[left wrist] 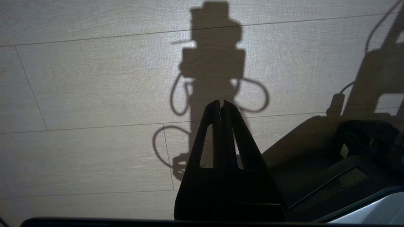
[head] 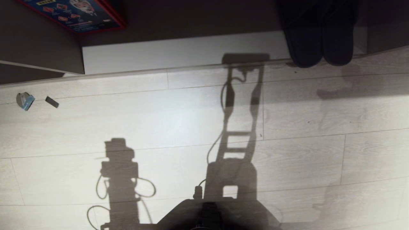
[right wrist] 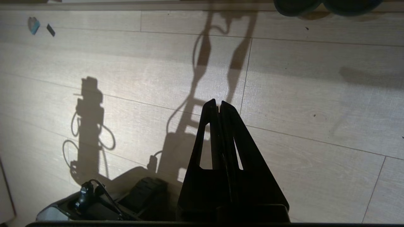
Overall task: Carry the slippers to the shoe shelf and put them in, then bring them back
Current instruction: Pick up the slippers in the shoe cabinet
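The slippers (head: 319,35) lie side by side as a dark pair at the right end of the shoe shelf's pale base board (head: 191,51). Their rounded toes stick out over its front edge onto the floor line. In the right wrist view only the toes of the slippers (right wrist: 296,5) show, far ahead of my right gripper (right wrist: 218,102). That gripper is shut on nothing and hangs over bare floor planks. My left gripper (left wrist: 221,102) is shut and empty too, parked over the floor beside the robot's base. Neither arm shows in the head view, only their shadows.
A colourful box with a red edge (head: 73,12) sits in the cubby at the far left behind a grey-brown panel (head: 41,41). A small blue-grey scrap (head: 25,100) and a dark chip (head: 51,102) lie on the pale wood floor. The robot's base (head: 211,214) is at the near edge.
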